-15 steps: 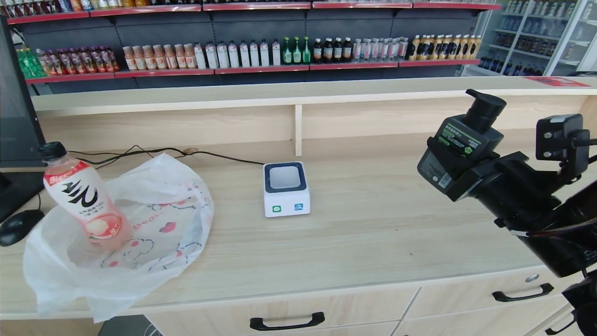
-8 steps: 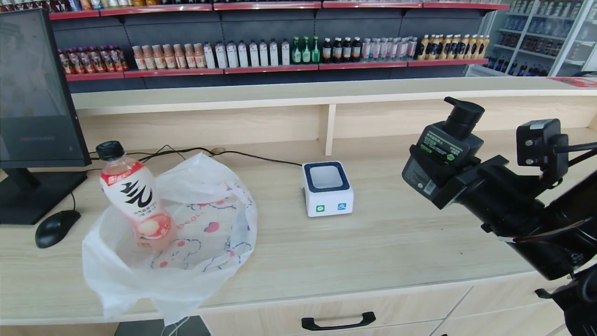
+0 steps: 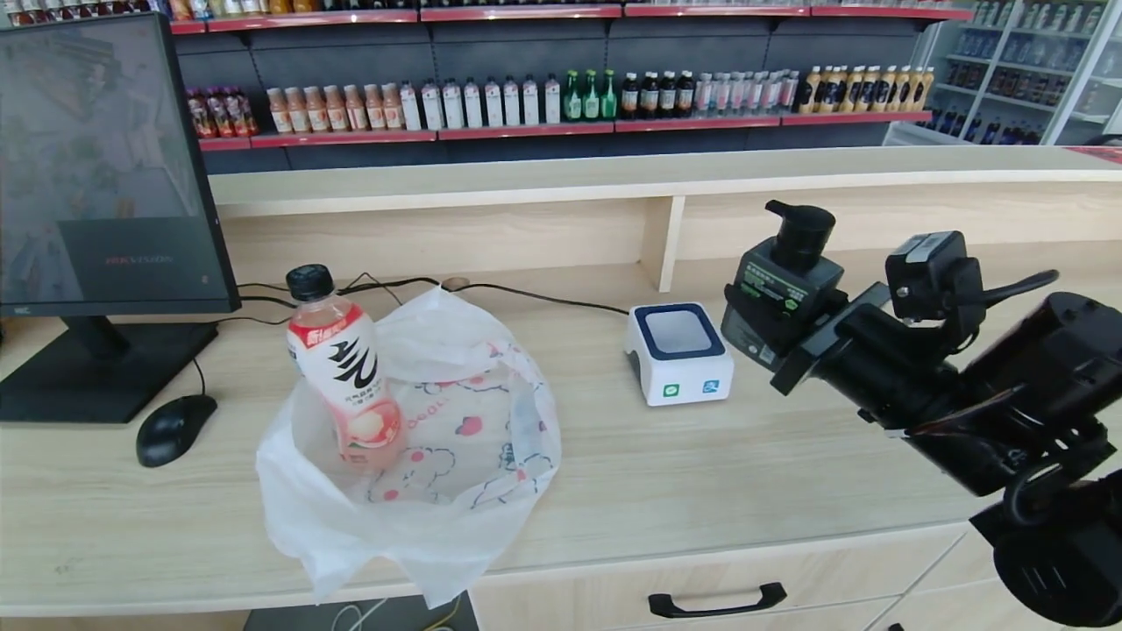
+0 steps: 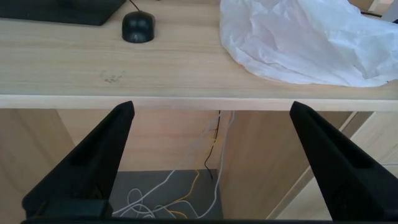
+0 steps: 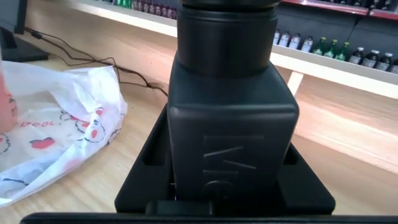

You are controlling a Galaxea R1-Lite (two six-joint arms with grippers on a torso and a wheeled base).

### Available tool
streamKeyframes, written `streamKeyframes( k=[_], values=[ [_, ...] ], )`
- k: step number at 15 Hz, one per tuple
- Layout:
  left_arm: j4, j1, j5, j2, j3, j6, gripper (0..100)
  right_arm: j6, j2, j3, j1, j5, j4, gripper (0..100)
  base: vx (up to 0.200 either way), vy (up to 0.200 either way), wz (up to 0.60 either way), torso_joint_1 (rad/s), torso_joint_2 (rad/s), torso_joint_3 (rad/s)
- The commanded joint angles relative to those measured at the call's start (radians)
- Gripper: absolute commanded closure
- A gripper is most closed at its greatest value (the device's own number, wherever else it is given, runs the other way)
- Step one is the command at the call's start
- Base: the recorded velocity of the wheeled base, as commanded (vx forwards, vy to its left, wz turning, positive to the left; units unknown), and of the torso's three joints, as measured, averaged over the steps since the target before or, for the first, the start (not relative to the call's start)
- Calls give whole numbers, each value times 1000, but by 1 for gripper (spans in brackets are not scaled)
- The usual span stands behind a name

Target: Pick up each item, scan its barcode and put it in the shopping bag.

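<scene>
Pump bottle (image 3: 776,285), dark with a black pump top, is up in the air over the right part of the desk (image 3: 745,473). The right hand (image 3: 793,337) pinches it on both sides. It hangs just beside the white scanner box (image 3: 678,352), which sits near the back of the desk.

I think the scan comes next. The white patch low on the bottle may be the barcode. It should face the scanner's glass top and be held there without wobbling or bumping.

The bottle's green and white label has writing too small to read. The scanner has a green and a blue square in front.

The shopping bag (image 3: 438,473) lies at the front edge with a pink drink bottle (image 3: 344,368) inside. The left hand (image 4: 211,111) is spread and empty, below that edge.
</scene>
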Motion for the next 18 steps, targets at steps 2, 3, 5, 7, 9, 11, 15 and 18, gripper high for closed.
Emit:
streamKeyframes(
  k=[2,3,5,7,9,11,15,18],
  values=[
    [0,-1,0,0,0,-1,0,-81,118,-101,3,81,-2,100,0,0,0,0,0,0],
    [0,-1,0,0,0,-1,0,-111,143,-127,3,85,-2,100,0,0,0,0,0,0],
    [0,-1,0,0,0,1,0,-152,159,-173,3,91,-2,100,0,0,0,0,0,0],
    [0,-1,0,0,0,-1,0,-256,224,-262,5,159,-2,100,0,0,0,0,0,0],
    [0,-1,0,0,0,-1,0,-318,253,-303,5,164,-2,100,0,0,0,0,0,0],
    [0,-1,0,0,0,-1,0,-361,279,-331,5,167,-2,100,0,0,0,0,0,0],
    [0,-1,0,0,0,-1,0,-468,354,-397,2,230,-2,100,0,0,0,0,0,0],
    [0,-1,0,0,0,-1,0,-494,385,-452,-4,231,-2,100,0,0,0,0,0,0]
  ],
)
